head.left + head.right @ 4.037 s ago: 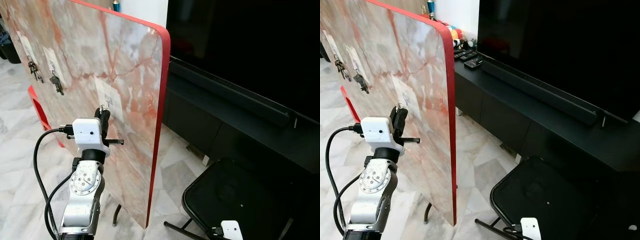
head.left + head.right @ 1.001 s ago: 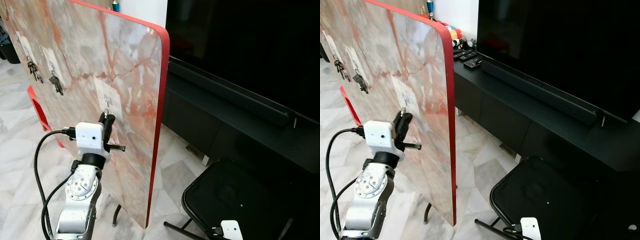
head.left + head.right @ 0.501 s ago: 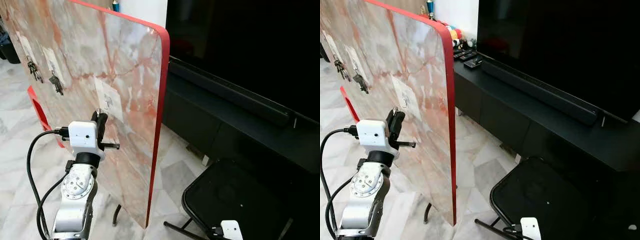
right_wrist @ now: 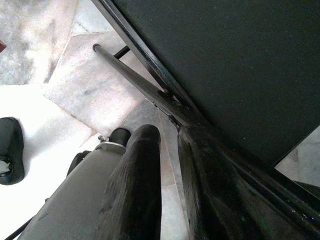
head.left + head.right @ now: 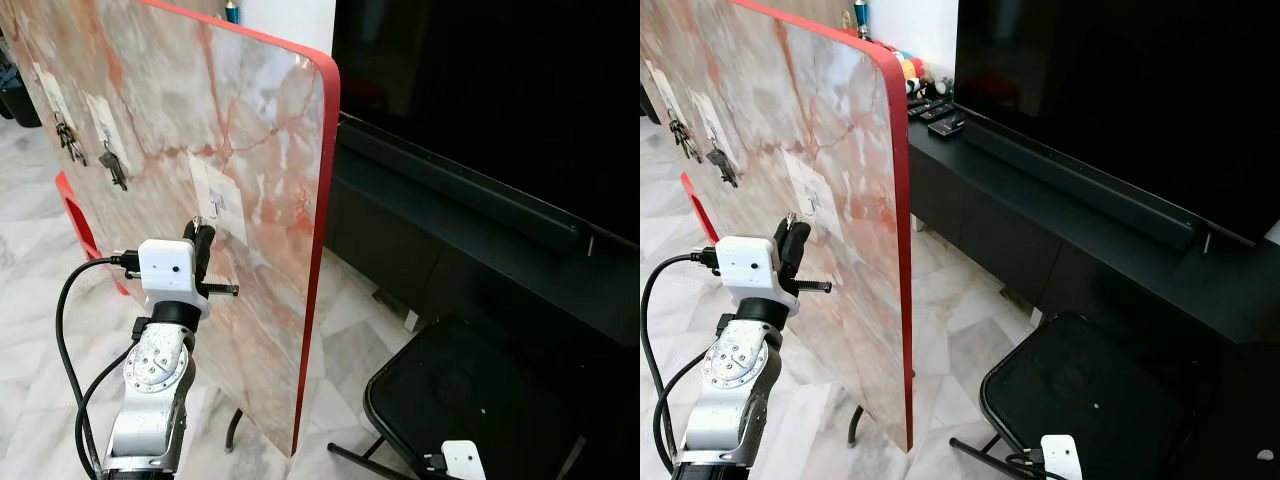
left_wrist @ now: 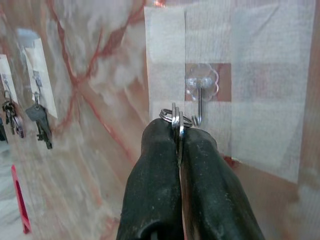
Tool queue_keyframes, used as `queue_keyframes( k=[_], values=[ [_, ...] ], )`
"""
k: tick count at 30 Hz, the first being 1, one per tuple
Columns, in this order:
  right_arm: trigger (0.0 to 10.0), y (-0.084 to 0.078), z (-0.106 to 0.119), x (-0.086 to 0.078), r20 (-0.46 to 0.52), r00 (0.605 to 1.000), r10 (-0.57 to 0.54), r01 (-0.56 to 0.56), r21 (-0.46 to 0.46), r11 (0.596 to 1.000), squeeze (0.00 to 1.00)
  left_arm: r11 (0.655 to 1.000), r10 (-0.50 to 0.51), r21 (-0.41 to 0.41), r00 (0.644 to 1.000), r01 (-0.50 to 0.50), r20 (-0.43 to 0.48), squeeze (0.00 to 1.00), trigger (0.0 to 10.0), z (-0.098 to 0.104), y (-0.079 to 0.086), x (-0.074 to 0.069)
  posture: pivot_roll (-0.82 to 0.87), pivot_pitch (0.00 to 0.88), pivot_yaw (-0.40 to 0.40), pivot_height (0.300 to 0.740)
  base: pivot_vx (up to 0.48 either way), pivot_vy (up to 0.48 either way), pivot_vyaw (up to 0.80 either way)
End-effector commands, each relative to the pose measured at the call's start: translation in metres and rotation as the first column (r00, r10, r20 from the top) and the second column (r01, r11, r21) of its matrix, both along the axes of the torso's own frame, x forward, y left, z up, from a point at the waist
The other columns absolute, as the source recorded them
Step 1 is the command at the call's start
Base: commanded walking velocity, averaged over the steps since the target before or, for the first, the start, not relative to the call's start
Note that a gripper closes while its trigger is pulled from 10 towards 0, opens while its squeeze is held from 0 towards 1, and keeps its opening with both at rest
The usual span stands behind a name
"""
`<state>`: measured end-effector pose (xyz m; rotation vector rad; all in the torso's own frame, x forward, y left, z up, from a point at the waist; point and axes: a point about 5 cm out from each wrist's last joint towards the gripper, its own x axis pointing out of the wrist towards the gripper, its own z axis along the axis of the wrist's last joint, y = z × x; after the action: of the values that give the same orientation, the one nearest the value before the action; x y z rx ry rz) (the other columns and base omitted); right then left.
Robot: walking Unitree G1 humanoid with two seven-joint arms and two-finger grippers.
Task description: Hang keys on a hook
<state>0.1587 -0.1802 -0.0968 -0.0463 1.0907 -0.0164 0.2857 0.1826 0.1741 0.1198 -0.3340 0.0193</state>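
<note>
A marble-patterned board with a red rim (image 5: 250, 120) stands upright before me. A small clear hook (image 6: 200, 95) sits on a taped patch on it. My left gripper (image 6: 176, 131) is shut on a metal key ring (image 6: 176, 117), which is held just beside and level with the hook's lower bend; whether they touch I cannot tell. The eye views show this gripper (image 5: 200, 238) just below the hook (image 5: 215, 205). Farther left, two other key sets (image 5: 113, 165) (image 5: 65, 135) hang on their own hooks. My right gripper (image 4: 167, 137) hangs partly open beside a black chair.
A black folding chair (image 5: 470, 390) stands low at the right. Behind the board run a dark TV console (image 5: 1060, 230) and a large black screen (image 5: 500, 90). A red frame (image 5: 75, 215) leans at the board's foot on the marble floor.
A second ago my left gripper sat at about the same height; it has since moved a little left, still shut on the key ring. The right arm has not moved.
</note>
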Motion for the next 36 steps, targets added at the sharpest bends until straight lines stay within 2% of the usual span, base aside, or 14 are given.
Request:
queue_keyframes(
  k=[1,20,36],
  values=[
    [10.0,-0.003,0.0,0.0,0.0,1.0,-0.003,0.003,-0.012,1.0,0.0,1.0,0.015,0.015,1.0,-0.015,0.014,0.0,10.0,0.003,0.002,0.003,0.05,0.0,-0.088,0.74,0.0,0.0,0.0],
    [10.0,-0.003,0.0,0.0,0.0,1.0,-0.005,0.005,-0.012,1.0,0.0,1.0,0.009,0.022,1.0,-0.01,0.016,0.0,10.0,0.005,0.004,0.014,0.05,0.0,-0.088,0.74,0.0,0.0,0.0],
    [10.0,-0.003,0.0,0.0,-0.001,1.0,-0.007,0.007,-0.012,1.0,0.0,0.998,-0.054,0.027,0.998,0.055,-0.036,0.0,10.0,-0.005,-0.004,0.017,0.05,0.0,-0.087,0.74,0.0,0.0,0.0]
  ],
)
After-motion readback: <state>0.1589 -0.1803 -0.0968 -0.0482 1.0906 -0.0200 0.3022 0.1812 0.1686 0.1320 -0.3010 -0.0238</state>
